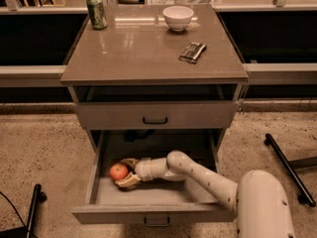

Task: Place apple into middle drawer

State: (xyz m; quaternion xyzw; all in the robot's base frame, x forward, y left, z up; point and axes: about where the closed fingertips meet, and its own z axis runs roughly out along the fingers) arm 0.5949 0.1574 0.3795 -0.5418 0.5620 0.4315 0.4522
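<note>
Down in the lower half of the frame, the middle drawer [163,191] stands pulled open. The end effector [121,173] reaches into its left side, fingers [130,181] opening around the apple [118,171], one above and one below it. On the desk [138,48] at the top sit a green can [96,12], a white bowl [178,18] and a dark packet [192,52].

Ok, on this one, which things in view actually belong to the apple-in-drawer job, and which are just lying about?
Part of the job: the apple; the gripper, opening around it inside the drawer; the middle drawer, pulled open.

Lying about: green can, white bowl and dark packet, all on the cabinet top; the upper drawer, closed.
</note>
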